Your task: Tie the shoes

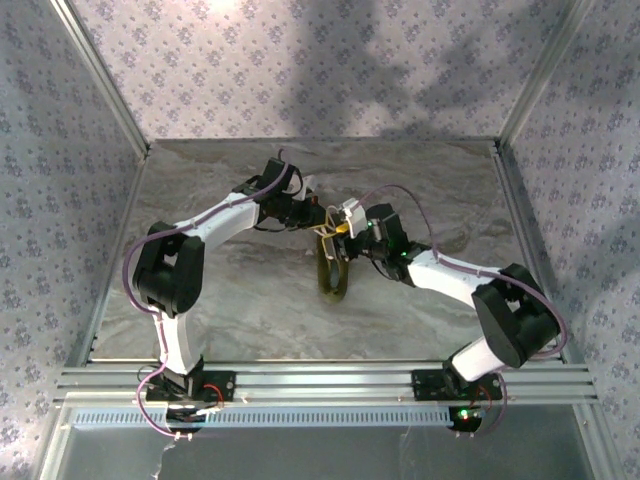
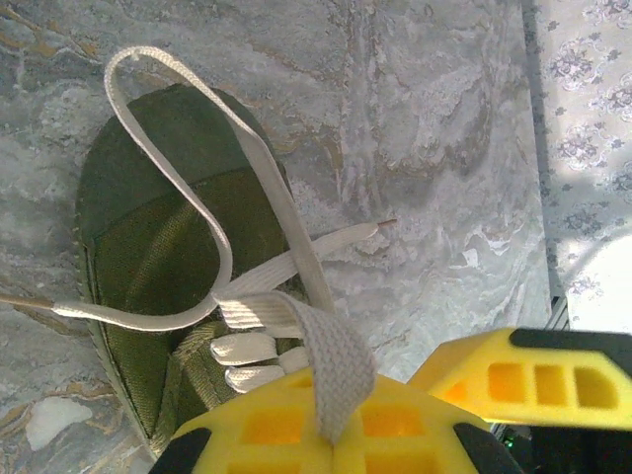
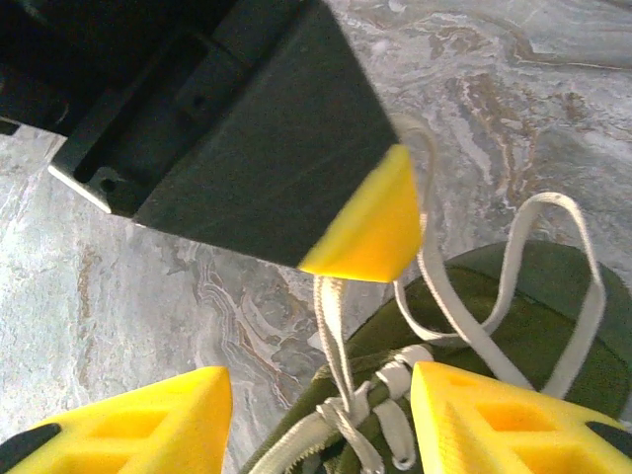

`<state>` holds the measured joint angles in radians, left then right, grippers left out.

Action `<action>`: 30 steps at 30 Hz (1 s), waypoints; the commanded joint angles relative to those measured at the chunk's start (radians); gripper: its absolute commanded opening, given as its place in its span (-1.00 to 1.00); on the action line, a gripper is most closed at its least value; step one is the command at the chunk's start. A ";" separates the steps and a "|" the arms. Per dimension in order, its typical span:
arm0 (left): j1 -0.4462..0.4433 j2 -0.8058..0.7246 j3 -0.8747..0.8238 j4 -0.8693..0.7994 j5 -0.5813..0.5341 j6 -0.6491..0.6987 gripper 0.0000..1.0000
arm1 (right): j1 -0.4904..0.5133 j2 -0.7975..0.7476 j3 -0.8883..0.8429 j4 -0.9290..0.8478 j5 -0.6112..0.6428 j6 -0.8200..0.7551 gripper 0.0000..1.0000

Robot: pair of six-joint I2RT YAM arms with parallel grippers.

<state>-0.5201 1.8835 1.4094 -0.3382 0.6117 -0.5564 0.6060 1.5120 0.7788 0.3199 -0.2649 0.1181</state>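
Enclosure: floral-patterned walls [image 1: 300, 60], grey marbled tabletop [image 1: 250, 320]. The left arm [image 1: 210, 225] and right arm [image 1: 450, 275] are bent inward and meet over the tabletop's middle. The olive-green shoe [image 1: 333, 272] is located at the middle of the tabletop, laid lengthwise between the far and near edges. The left gripper [image 2: 334, 439] is clenched on a flat white lace [image 2: 341, 365], whose loop is draped past the toe. The right gripper [image 3: 318, 395] is held just beside it, jaws spread to either side of the laced part, nothing grasped. A lace tip [image 2: 380, 227] is noted on the tabletop beside the shoe.
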 commanded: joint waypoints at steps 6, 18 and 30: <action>-0.024 -0.019 0.023 0.004 0.011 -0.059 -1.00 | 0.024 0.084 0.080 0.030 0.084 0.022 0.00; -0.036 -0.024 0.019 0.007 0.019 -0.062 -1.00 | 0.029 0.155 0.136 0.024 0.147 0.052 -0.18; -0.021 -0.054 -0.004 0.051 0.040 -0.042 -0.62 | 0.010 0.129 0.109 0.025 0.136 0.125 -0.89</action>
<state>-0.5411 1.8793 1.4082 -0.3092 0.6098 -0.6010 0.6235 1.6569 0.8818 0.3187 -0.1204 0.2035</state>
